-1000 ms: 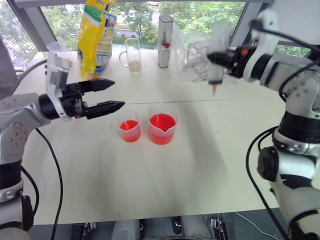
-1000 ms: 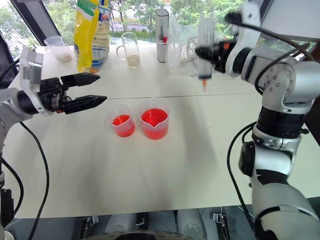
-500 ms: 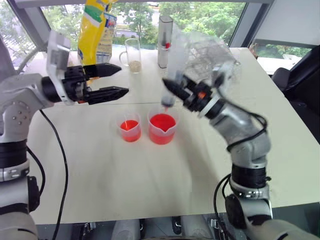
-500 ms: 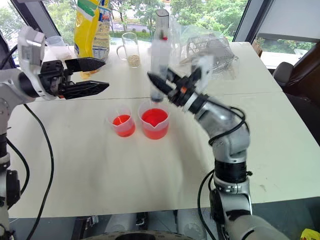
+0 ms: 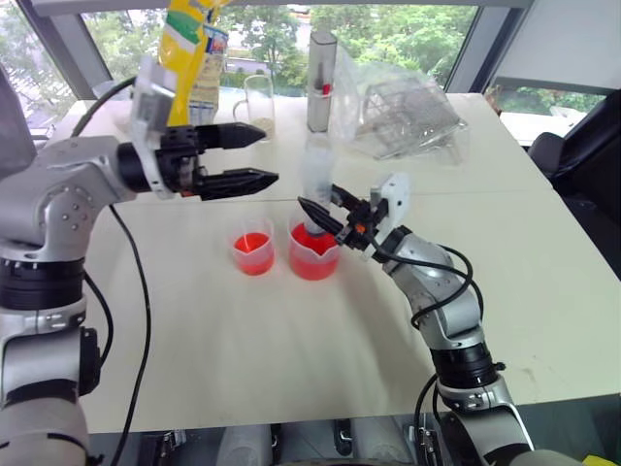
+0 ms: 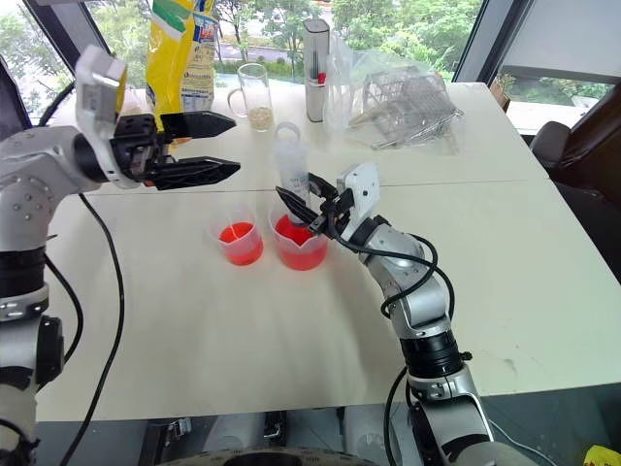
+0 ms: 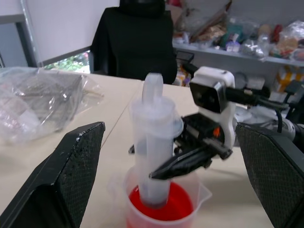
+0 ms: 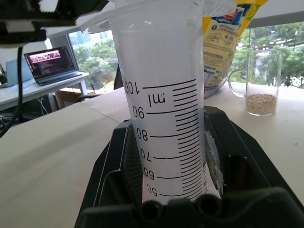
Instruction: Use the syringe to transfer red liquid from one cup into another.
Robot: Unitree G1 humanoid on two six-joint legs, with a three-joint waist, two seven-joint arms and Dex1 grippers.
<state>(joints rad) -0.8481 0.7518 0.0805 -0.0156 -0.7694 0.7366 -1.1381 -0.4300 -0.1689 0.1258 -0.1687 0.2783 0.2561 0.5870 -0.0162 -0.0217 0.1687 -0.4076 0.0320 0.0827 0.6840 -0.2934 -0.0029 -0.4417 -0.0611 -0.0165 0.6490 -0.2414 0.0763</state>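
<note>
Big change from a second ago: the right end effector [image 5: 325, 216] was up high off to the right with the syringe [image 5: 314, 184] hanging in the air, and now it's dropped down and swung in so the syringe stands upright with its lower end inside the big cup [image 5: 312, 250], down in the red liquid [image 5: 309, 244]. It's clamped tight on the syringe barrel; the right wrist view has the ml scale sitting right between the fingers [image 8: 116, 166]. The left end effector [image 5: 254, 155] has drifted a bit toward the middle and hovers above and behind the small cup [image 5: 252, 254], fingers spread wide, holding nothing. In its wrist view the syringe and big cup sit right between its two fingers [image 7: 76, 175].

The cups haven't budged: small cup just beside the big one on its left, both with red in them.

The table [image 5: 291, 359] is pale cream with a seam running across behind the cups. Along the back edge there's a yellow bag [image 5: 189, 68], a glass mug [image 5: 257, 107] with some beige stuff at the bottom, a tall grey container [image 5: 320, 68], and a wire rack wrapped in clear plastic [image 5: 403, 107]. Windows behind with green trees outside. The left wrist view catches a black office chair [image 7: 135, 40] and cluttered shelves [image 7: 247, 42].
</note>
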